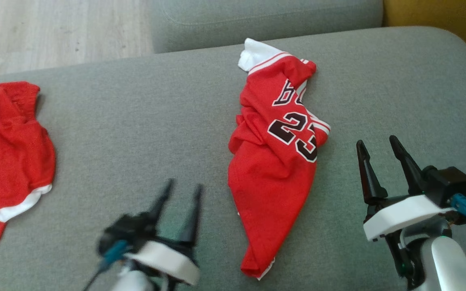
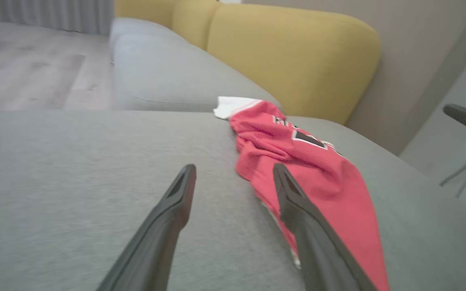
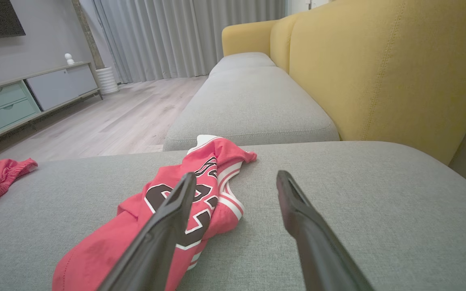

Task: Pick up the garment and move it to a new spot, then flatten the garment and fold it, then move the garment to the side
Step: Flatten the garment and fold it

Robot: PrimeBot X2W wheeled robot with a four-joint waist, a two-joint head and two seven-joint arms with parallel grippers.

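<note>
A crumpled red jersey (image 1: pixel 277 161) with the number 23 and white trim lies bunched lengthwise on the grey sofa cushion (image 1: pixel 156 121). It also appears in the left wrist view as the jersey (image 2: pixel 318 169) and in the right wrist view as the jersey (image 3: pixel 168 210). My left gripper (image 1: pixel 182 188) hovers open to the jersey's left, blurred. Open as well, my right gripper (image 1: pixel 378 143) is just right of the jersey, with nothing between its fingers. The left gripper (image 2: pixel 233 171) and the right gripper (image 3: pixel 237 178) both hold nothing.
A second red garment (image 1: pixel 8 149) with white trim lies at the cushion's left edge. Beyond is another grey cushion (image 1: pixel 265 16), a yellow backrest (image 3: pixel 378 68) and wooden floor (image 1: pixel 55 32) to the left.
</note>
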